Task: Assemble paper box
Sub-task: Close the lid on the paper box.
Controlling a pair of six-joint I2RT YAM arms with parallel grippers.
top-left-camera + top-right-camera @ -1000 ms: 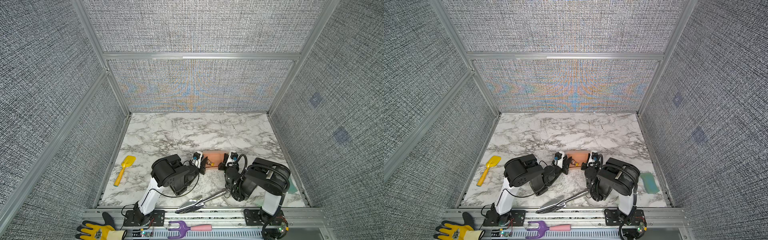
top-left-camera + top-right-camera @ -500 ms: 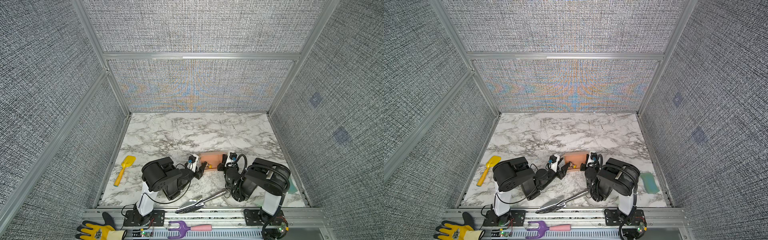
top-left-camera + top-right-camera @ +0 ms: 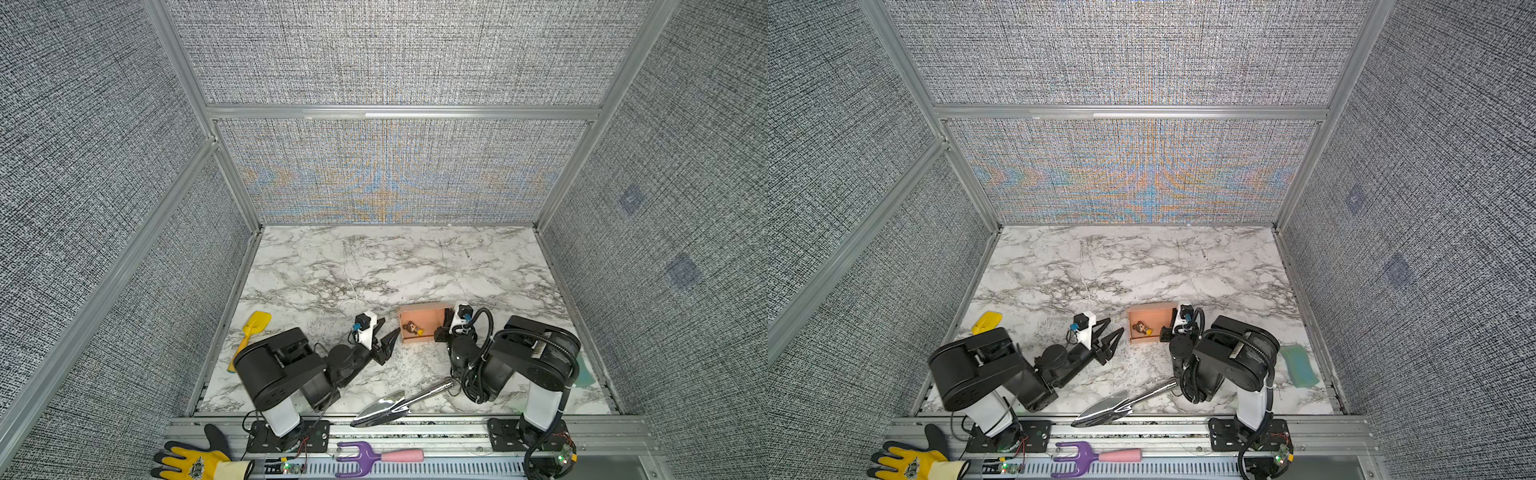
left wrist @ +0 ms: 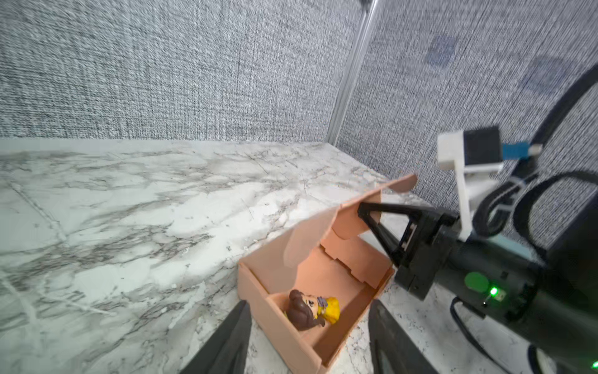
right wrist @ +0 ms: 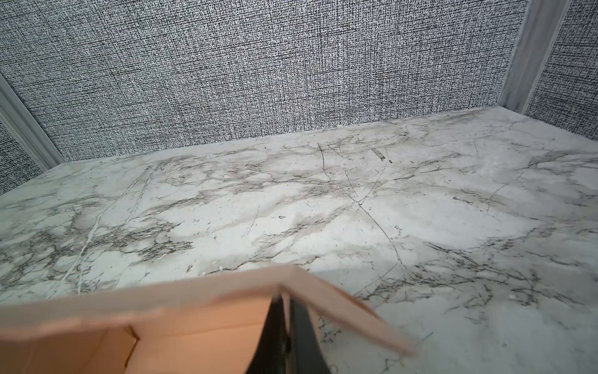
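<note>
The salmon-pink paper box (image 3: 428,319) (image 3: 1152,318) lies open on the marble near the front, its lid flap standing up at the far side. A small figurine (image 4: 310,311) with brown hair and a yellow dress lies inside. My right gripper (image 3: 445,329) (image 3: 1168,331) is shut on the box's right end flap; in the right wrist view its fingers (image 5: 302,327) pinch the cardboard (image 5: 194,323). My left gripper (image 3: 389,331) (image 3: 1115,327) (image 4: 309,304) stands open just off the box's left end, holding nothing.
A yellow scoop (image 3: 253,328) lies at the left edge and a metal trowel (image 3: 399,403) at the front between the arms. A teal sponge (image 3: 1298,365) sits front right. A glove (image 3: 195,463) and purple hand fork (image 3: 374,457) lie on the front rail.
My left gripper has opened, and the left arm has drawn back leftward from the box's left end. The right gripper and the box have stayed put.
</note>
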